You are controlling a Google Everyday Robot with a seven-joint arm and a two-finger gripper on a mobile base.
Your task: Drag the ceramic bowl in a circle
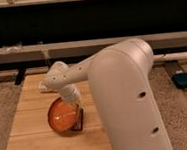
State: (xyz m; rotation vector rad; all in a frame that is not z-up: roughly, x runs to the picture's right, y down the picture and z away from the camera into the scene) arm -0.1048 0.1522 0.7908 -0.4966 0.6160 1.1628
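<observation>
The big white robot arm (125,101) bends over the pale wooden surface (33,141). The wide, round, orange-red ceramic bowl (60,118) is held in the air near its middle. The tool (73,100) is at the bowl's right edge; open or closed, I cannot tell

The pincer (74,103) hangs over the far right rim of the ceramic bowl (59,118) held above the wooden table (34,144).
</observation>
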